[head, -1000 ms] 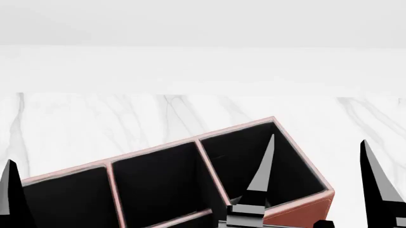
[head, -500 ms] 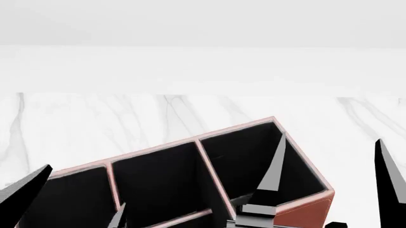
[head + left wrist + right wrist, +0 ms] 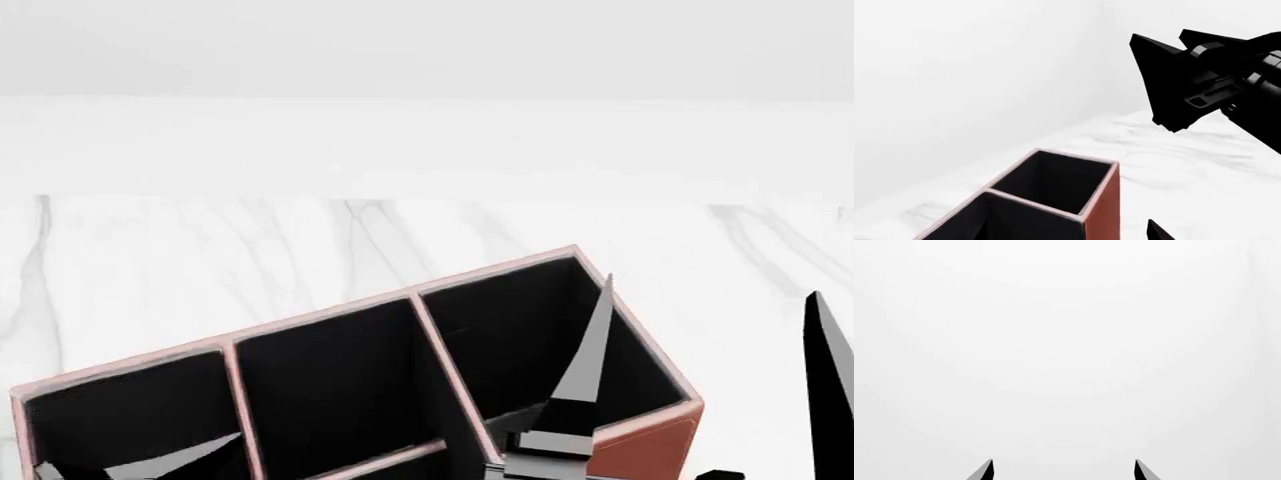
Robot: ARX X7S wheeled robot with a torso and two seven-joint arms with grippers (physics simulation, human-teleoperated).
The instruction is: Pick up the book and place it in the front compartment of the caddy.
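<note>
The caddy (image 3: 327,311) is a reddish-brown box with black-lined compartments, lying slantwise across the bottom of the head view. Its end wall (image 3: 1102,200) shows in the left wrist view. The book is out of view in every frame. My right gripper (image 3: 709,288) is open, with one finger (image 3: 587,350) over the caddy's right-hand compartment and the other (image 3: 830,390) outside its right end. Nothing is between its fingertips (image 3: 1063,463). My left gripper (image 3: 1067,231) looks open and empty at the caddy's left end, where one grey finger (image 3: 180,458) shows low down.
The caddy stands on a white marble table (image 3: 200,250) that runs back to a plain white wall (image 3: 427,140). The right arm's black wrist (image 3: 1227,75) hangs above the table beyond the caddy in the left wrist view.
My left gripper's finger has dropped from the left edge to low over the caddy's left compartment. My right gripper has drifted a little to the right, still open.
</note>
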